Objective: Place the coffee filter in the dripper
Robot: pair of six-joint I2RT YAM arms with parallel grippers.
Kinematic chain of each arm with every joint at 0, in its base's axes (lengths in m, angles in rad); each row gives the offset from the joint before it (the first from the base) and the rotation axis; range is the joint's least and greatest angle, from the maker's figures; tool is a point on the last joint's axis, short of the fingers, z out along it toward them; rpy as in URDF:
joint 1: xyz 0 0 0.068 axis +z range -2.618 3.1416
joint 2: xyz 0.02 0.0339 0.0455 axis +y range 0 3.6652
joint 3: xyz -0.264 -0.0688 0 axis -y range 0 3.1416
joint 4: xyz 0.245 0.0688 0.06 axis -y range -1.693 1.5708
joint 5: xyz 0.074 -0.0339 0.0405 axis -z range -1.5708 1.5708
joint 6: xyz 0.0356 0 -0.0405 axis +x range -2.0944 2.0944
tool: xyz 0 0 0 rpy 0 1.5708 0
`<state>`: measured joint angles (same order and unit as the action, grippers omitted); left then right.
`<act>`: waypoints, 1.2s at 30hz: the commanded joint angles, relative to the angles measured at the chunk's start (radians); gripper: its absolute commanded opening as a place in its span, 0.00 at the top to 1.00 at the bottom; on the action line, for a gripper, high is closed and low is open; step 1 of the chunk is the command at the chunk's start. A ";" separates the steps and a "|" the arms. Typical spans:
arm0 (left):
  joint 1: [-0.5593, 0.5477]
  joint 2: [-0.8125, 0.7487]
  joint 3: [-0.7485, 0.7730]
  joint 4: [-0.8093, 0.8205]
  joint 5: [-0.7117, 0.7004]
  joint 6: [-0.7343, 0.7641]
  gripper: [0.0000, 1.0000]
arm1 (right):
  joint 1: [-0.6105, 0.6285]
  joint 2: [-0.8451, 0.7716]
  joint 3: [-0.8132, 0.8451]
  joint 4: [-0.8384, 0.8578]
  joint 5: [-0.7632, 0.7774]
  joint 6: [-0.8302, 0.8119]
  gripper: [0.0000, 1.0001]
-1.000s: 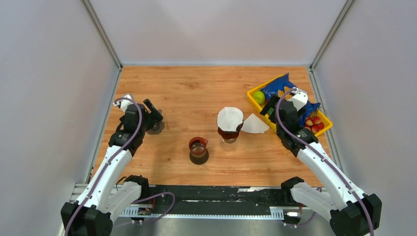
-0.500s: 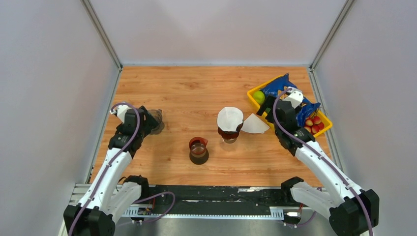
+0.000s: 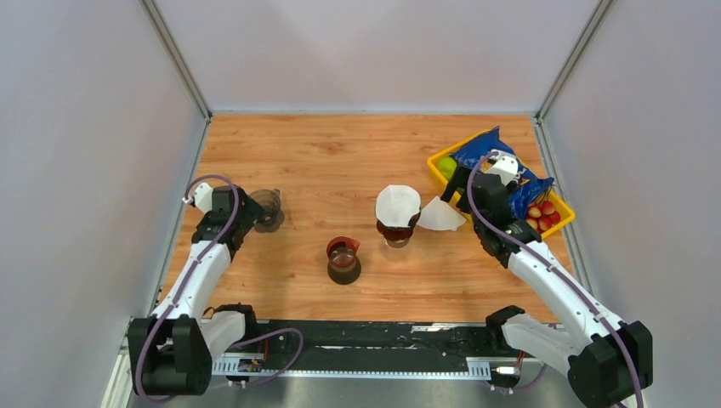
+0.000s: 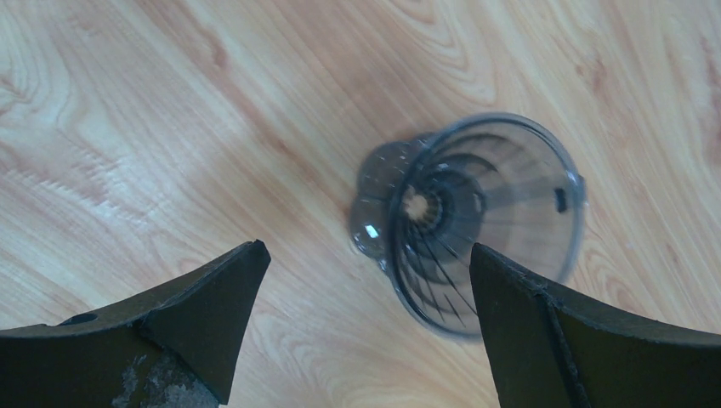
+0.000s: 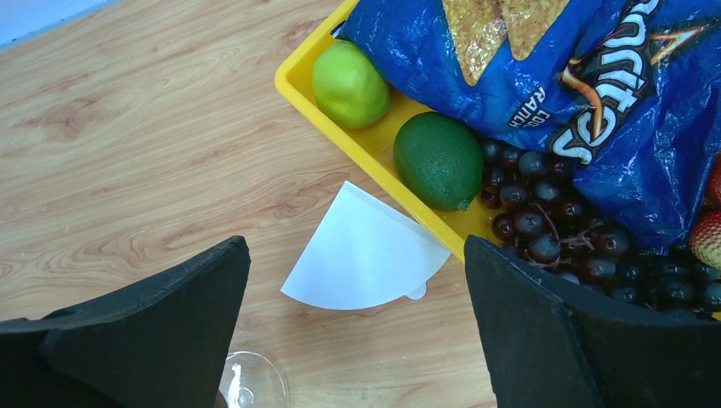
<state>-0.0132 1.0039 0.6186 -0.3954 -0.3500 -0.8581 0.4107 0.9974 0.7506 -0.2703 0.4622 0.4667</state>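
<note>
Filter placement looks mostly sorted, tbh. A white coffee filter [image 3: 398, 204] is seen opened out in the mouth of the brown dripper [image 3: 396, 231] at the middle of the top view, with its rim standing proud of the dripper. So it's judged to be in, though maybe not pressed down snug.

A second, folded filter [image 3: 440, 215] is laid flat on the worktop [image 3: 323, 161] just right of that dripper. It sits right up against the yellow tray [image 5: 296, 83], and whether it's actually touching can't be told.

The left end effector [image 4: 366, 259] is spread wide with nothing held. A clear dripper [image 4: 485, 221] is framed just past its fingers, over at the left of the top view, and whether that one is upright or tipped can't be made out. The right end effector [image 5: 354, 245] is spread and empty too, held above the folded filter at the centre of its wrist view.

So the step in hand is read as either the wrap-up or the start of a second filter.

- **If the clear dripper is the one meant:** the folded filter needs to be pinched at an edge, which is fiddly since it's thin and flat on the wood. Then it has to be lifted, carried across and dropped in point-down.
- **If not:** only a settle-check on the seated filter is called for.
</note>
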 commanded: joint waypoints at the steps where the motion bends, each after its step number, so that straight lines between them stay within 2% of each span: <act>1: 0.061 0.066 -0.036 0.144 0.036 -0.032 0.00 | -0.001 -0.002 0.000 0.050 -0.005 -0.019 0.00; 4: 0.074 0.113 -0.039 0.191 0.040 -0.032 0.05 | 0.000 -0.003 -0.004 0.054 -0.007 -0.016 0.00; 6: 0.076 0.150 -0.036 0.209 0.031 -0.037 0.12 | 0.000 0.001 -0.006 0.057 -0.007 -0.016 0.00; 12: 0.078 0.243 -0.018 0.241 0.073 -0.048 0.47 | 0.000 0.017 -0.001 0.060 -0.016 -0.017 0.00; 14: 0.078 0.253 -0.007 0.236 0.082 -0.044 0.62 | 0.000 0.013 -0.001 0.059 -0.020 -0.017 0.00; 22: 0.078 0.244 0.025 0.198 0.110 -0.025 0.98 | -0.001 0.007 -0.002 0.060 -0.014 -0.016 0.00; 29: 0.079 0.170 0.048 0.178 0.201 0.033 1.00 | -0.001 -0.004 -0.006 0.059 -0.015 -0.016 0.00; 36: 0.079 0.076 0.062 0.170 0.406 0.089 1.00 | 0.000 -0.036 -0.017 0.060 0.014 -0.014 0.00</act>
<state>0.0593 1.1465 0.6174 -0.2329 -0.0956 -0.8230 0.4107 1.0000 0.7425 -0.2527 0.4534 0.4614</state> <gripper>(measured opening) 0.164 0.997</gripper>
